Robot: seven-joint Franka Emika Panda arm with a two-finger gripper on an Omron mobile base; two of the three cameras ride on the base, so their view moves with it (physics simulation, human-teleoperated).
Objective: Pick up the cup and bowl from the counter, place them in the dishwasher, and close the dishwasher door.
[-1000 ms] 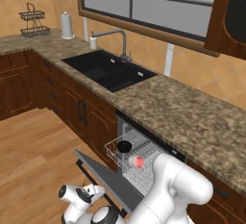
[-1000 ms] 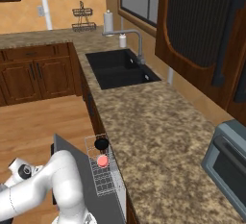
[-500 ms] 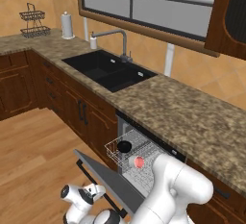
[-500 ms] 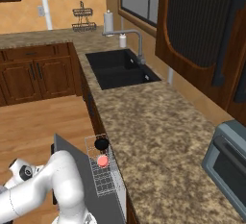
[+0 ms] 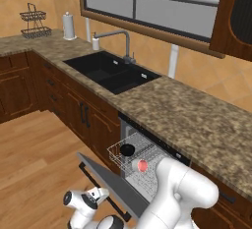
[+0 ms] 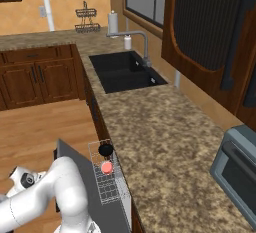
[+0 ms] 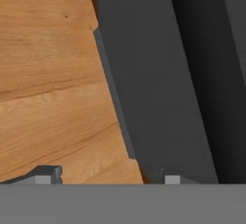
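The dishwasher (image 5: 147,147) under the counter (image 5: 197,120) has its white wire rack pulled out. In the rack sit the black bowl (image 5: 127,149) and, beside it, the cup (image 5: 141,165) on its side with its pink-red inside showing; the right base view also shows the bowl (image 6: 105,150) and the cup (image 6: 106,167). The grey dishwasher door (image 5: 114,185) hangs partly open, slanting down over the floor. My gripper (image 5: 100,193) is low by the floor at the door's outer face. In the hand view the gripper (image 7: 109,176) is open, its tips apart on either side of the edge of the door (image 7: 153,74).
A black sink (image 5: 110,71) with a faucet lies left of the dishwasher. Dark wood cabinets (image 5: 74,110) line the wall and the wooden floor (image 5: 39,154) is bare. A grey toaster oven (image 6: 235,169) stands on the counter's right end.
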